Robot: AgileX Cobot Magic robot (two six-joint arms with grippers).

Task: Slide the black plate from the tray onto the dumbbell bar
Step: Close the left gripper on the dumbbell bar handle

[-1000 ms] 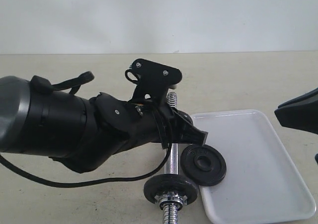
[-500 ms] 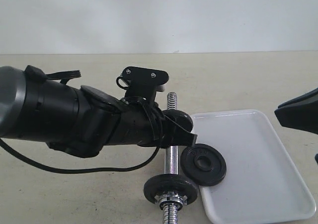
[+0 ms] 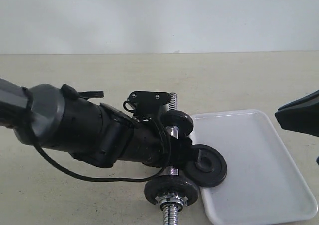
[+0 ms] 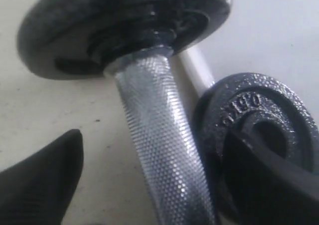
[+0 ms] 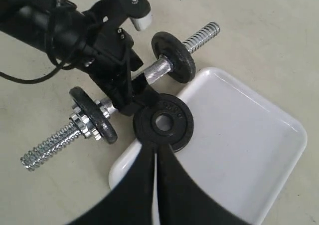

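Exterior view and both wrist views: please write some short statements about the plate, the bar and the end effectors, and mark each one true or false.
1. The black plate overlaps the edge of the tray. True.
2. The dumbbell bar lies inside the tray. False: it lies on the table, beside the tray.
3. The left end effector is open, with one finger on each side of the bar's middle. True.
4. The right end effector holds the black plate. False: it is shut on nothing, away from the plate.
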